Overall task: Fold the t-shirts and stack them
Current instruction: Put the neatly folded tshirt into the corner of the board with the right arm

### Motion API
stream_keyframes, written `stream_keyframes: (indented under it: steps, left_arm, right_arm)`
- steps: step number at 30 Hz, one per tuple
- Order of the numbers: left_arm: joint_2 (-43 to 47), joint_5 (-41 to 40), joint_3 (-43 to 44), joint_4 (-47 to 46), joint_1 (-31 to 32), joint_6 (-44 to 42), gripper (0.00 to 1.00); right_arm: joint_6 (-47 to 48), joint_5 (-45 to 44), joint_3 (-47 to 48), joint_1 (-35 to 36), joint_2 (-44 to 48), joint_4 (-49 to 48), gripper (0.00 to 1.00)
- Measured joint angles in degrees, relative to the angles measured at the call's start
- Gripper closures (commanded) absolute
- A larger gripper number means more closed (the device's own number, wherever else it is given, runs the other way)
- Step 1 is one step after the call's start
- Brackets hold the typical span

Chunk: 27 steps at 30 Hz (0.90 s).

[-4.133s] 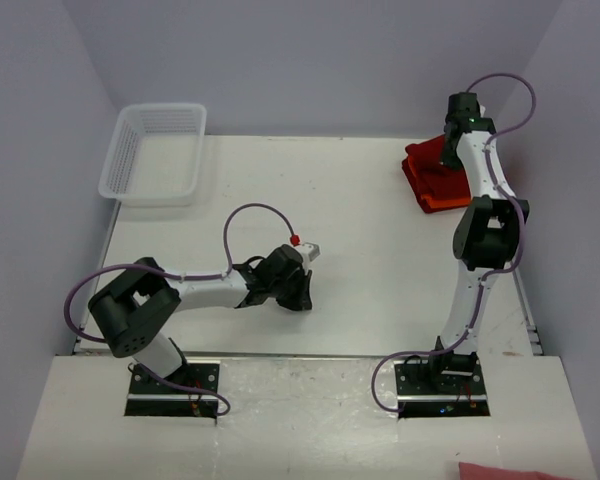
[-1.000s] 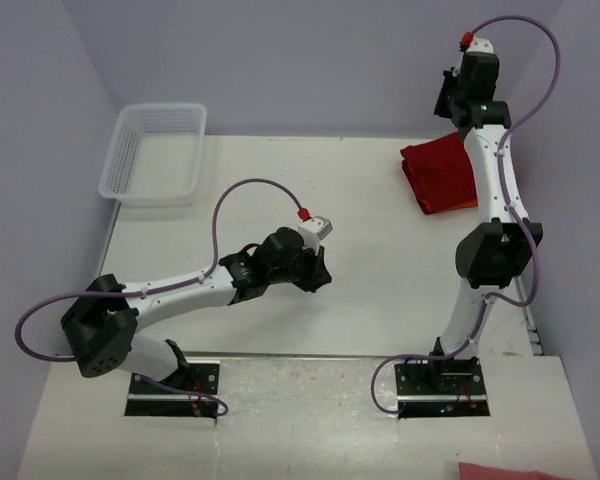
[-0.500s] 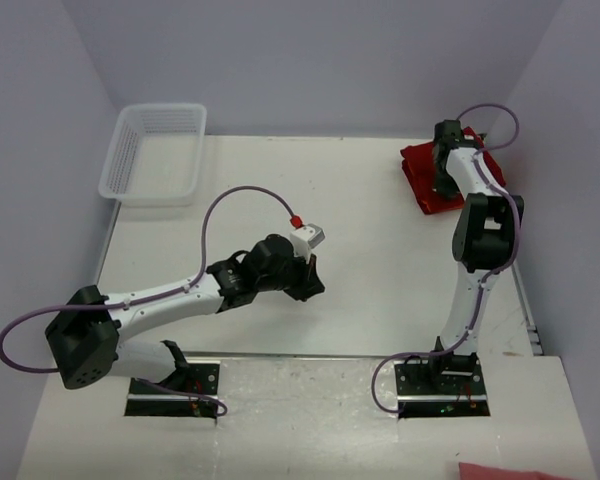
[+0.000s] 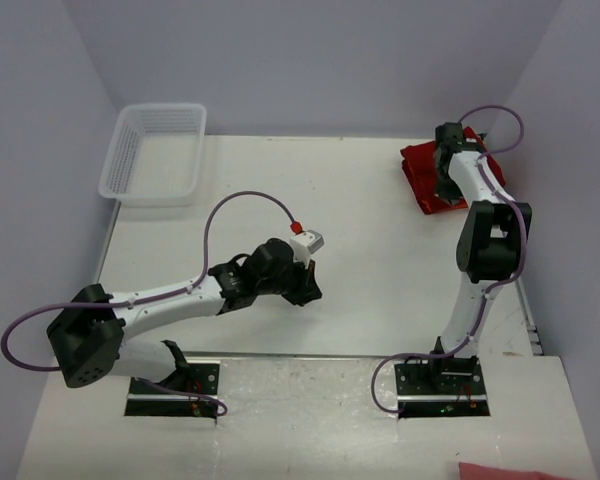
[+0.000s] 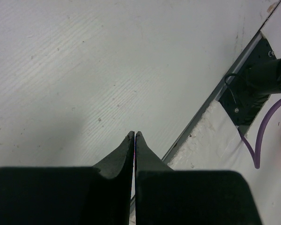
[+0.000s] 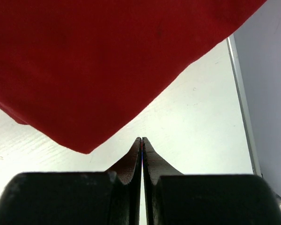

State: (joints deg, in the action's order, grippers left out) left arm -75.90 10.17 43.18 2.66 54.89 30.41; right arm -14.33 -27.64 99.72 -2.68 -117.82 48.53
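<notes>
Basket: a white mesh basket (image 4: 155, 150) stands at the far left corner of the table (image 4: 370, 250), well apart from both arms.

Left arm: it reaches low from its base at the near left towards the middle of the table, with a purple cable looping above it.

Left gripper: the left gripper (image 5: 134, 135) has its two black fingers pressed together with only a hairline between them. It holds nothing. The tips hang over bare white tabletop near the metal rail (image 5: 210, 96) at the table's near edge.

Shirts: a folded crimson shirt (image 4: 420, 165) lies at the far right corner of the table. A thin strip of the orange shirt (image 4: 442, 207) shows under its near edge, so the two lie stacked.

Right arm: it stands up from its base at the near right and bends over the stack.

Right gripper: the right gripper (image 6: 141, 139) has its fingers fully closed and grips nothing. In the wrist view the tips sit over white tabletop just beside a corner of the crimson cloth. Whether they touch it cannot be told.

Near right corner: a pink cloth (image 4: 520, 470) lies cut off by the picture's edge.
</notes>
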Motion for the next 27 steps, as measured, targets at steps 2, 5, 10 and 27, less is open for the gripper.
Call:
stream_keyframes:
  steps: [2,5,10,27]
  left_arm:
    - [0.02,0.00,-0.44,0.00,0.00,0.00,0.99]
    - [0.07,-0.02,-1.14,0.02,0.00,-0.02,0.99]
    - [0.07,0.00,-1.75,0.02,0.00,-0.02,0.99]
    - [0.28,0.09,-1.84,-1.03,0.00,-0.04,0.99]
  right_arm:
    - [-0.07,0.17,-0.37,0.00,0.00,-0.07,1.00]
    - [-0.11,0.28,-1.92,0.04,0.00,0.02,1.00]
    - [-0.15,1.05,-2.73,0.44,-0.07,0.79,1.00]
    - [-0.20,2.49,1.92,1.75,-7.78,2.56,1.00]
